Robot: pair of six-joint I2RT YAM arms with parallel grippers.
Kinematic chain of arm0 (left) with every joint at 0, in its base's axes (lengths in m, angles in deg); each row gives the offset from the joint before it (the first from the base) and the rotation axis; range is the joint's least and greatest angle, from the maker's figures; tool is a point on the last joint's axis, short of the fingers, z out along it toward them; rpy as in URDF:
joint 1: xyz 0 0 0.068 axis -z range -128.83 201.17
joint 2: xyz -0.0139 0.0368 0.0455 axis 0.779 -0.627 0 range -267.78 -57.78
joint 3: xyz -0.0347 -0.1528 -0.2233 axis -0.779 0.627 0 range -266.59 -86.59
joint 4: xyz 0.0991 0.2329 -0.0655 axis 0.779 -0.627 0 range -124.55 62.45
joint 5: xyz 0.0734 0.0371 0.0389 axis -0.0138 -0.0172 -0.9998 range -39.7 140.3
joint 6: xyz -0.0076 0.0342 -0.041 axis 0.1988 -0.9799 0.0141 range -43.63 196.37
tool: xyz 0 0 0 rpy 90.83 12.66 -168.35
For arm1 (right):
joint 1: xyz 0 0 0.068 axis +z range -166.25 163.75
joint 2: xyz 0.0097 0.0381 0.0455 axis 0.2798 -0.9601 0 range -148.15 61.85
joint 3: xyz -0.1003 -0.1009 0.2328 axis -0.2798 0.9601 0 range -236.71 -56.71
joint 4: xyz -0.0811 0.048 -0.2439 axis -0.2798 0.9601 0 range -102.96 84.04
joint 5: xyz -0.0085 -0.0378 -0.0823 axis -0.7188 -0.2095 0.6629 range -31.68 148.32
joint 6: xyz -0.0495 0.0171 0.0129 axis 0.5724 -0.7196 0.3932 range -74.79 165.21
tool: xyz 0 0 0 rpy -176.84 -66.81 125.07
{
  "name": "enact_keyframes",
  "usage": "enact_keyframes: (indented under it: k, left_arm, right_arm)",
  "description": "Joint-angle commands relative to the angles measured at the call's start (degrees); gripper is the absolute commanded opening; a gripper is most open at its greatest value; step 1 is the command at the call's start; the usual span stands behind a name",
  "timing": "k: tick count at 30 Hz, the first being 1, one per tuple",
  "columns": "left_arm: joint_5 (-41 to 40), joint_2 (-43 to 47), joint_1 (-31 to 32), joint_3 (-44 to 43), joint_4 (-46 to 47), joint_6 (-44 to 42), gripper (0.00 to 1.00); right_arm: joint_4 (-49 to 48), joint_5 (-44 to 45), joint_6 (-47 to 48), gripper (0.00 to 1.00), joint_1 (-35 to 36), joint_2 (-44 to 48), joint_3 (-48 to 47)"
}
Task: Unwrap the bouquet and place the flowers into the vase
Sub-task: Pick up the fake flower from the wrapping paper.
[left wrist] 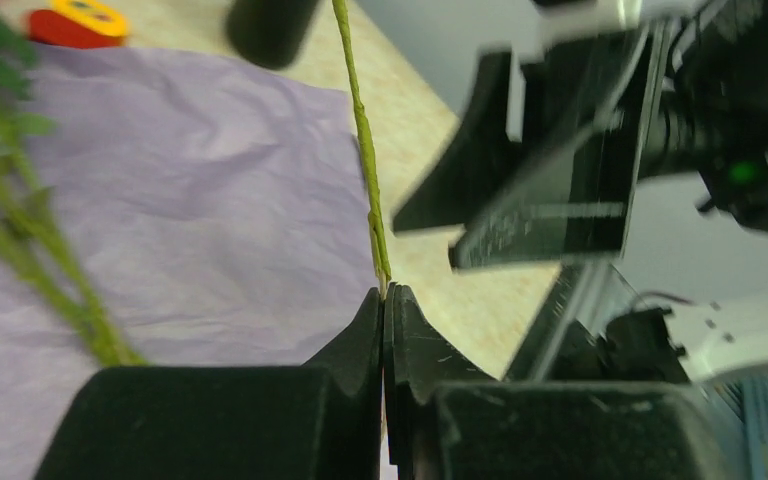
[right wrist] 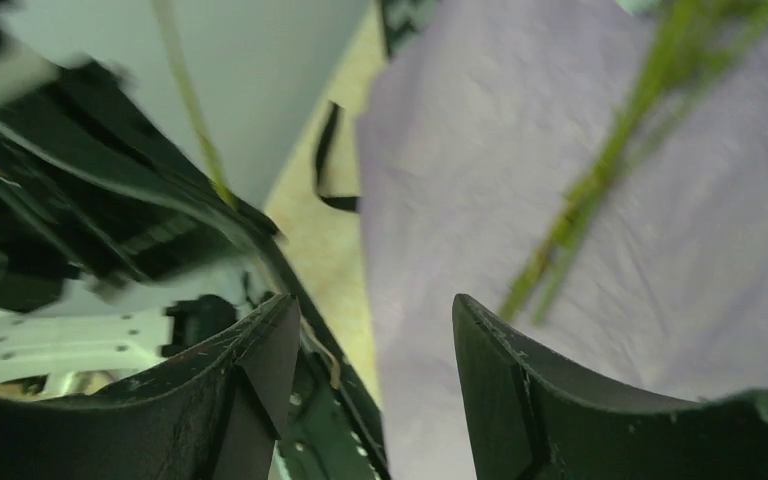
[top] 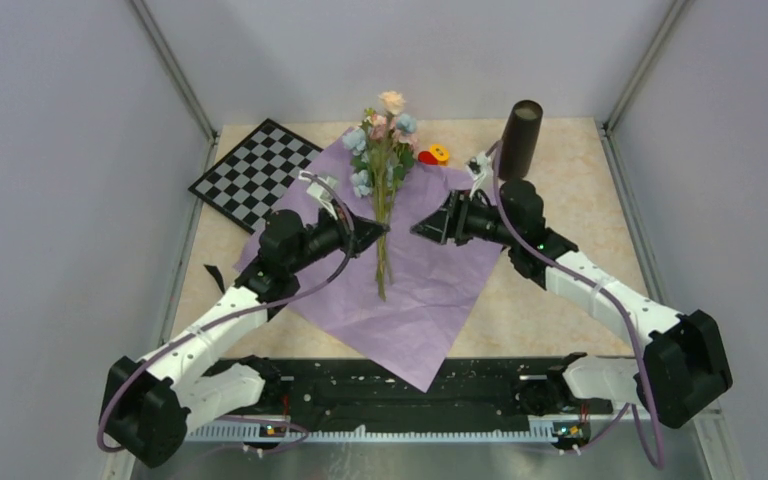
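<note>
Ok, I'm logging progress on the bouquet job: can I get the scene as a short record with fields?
paper: spread flat, lilac side up
flowers: lying on the paper
left gripper: shut on one flower stem
right gripper: open, holding nothing
vase: upright, no stems in it

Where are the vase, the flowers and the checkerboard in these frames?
vase (top: pixel 520 140): top view, middle of its dark body.
flowers (top: pixel 384 150): top view, leafy cluster among the blooms.
checkerboard (top: pixel 255 172): top view, centre of the board.
</note>
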State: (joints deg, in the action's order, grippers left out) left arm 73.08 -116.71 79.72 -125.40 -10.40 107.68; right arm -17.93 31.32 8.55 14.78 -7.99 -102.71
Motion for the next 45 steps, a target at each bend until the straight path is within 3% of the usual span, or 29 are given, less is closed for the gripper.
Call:
enact_keyframes:
  k: [1,4,13,24,41,45]
  left_arm:
    - [6.85,1.54,4.14,2.15,8.04,1.75,0.00]
    - [7.26,1.54,6.36,3.48,12.45,4.35,0.00]
    - [6.89,-0.72,8.64,6.36,21.60,8.20,0.00]
    - [7.08,-1.91,9.09,5.88,22.80,8.59,0.00]
    - [7.10,-1.29,9.63,4.18,19.57,8.39,0.00]
    - [6.40,-0.99,9.76,4.37,18.81,8.44,0.00]
  right_arm:
    - [-15.72,-10.17,-7.80,0.60,0.71,0.47,-5.76]
    - [-20.73,-11.87,-11.11,0.60,0.70,0.71,-6.58]
    - [-19.28,-14.53,-11.90,0.55,1.42,-0.14,-8.30]
    - [-19.38,-14.73,-12.35,0.48,2.81,-0.38,-6.85]
    - [-22.58,-18.52,-13.61,0.25,3.87,-5.16,-8.35]
    - [-21.96,-18.72,-12.84,0.14,3.95,-5.54,-9.16]
